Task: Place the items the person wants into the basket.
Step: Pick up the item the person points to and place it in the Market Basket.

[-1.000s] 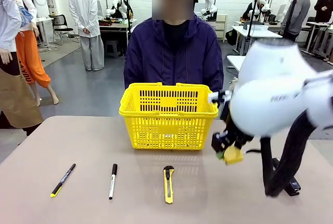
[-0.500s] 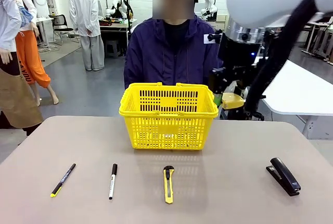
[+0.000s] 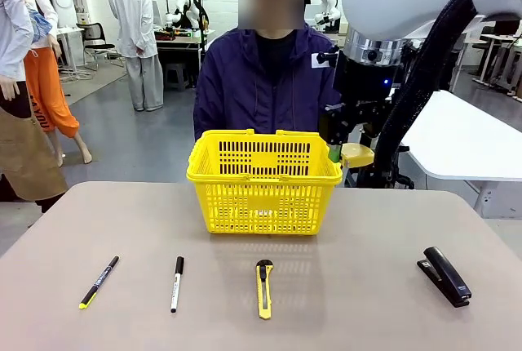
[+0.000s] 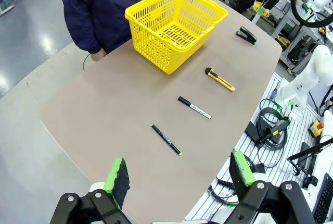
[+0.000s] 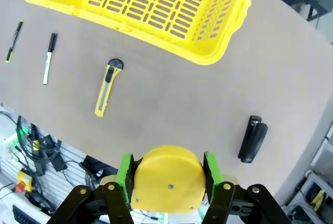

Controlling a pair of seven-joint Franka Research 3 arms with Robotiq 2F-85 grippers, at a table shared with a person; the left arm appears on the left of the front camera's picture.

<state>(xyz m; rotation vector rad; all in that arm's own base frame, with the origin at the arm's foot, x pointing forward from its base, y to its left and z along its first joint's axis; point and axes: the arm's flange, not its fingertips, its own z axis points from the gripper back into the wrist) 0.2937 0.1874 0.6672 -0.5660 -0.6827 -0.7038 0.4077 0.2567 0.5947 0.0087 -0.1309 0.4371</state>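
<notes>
A second ago my right arm was lower over the bench [image 3: 351, 302], to the right of the basket [image 3: 261, 204], with the tape measure [image 3: 357, 155] well clear of the surface. Now it is up well above rim height, just beside the basket's right corner, and over the last half second it has edged a little toward the rim.

My right jaws are closed on the tape measure. In the right wrist view its round yellow body [image 5: 169, 179] sits squarely between the green pads [image 5: 125, 174], so the grip has survived the lift.

With the arm raised, the black stapler [image 3: 444, 276] shows again on the right of the bench, untouched. The marker [image 3: 176, 283], the utility knife [image 3: 264, 288] and the black pen [image 3: 99, 282] lie in their row exactly where they were. The person [image 3: 273, 82] stands behind the basket.

I judge the pick done and the carry under way — but not finished, since the basket's opening [image 5: 213, 57] lies ahead of the tape measure rather than under it. I should travel over the rim before letting go.

My left jaws hang high above the bench, spread wide and holding nothing — their pads [image 4: 118, 174] frame the whole layout.
</notes>
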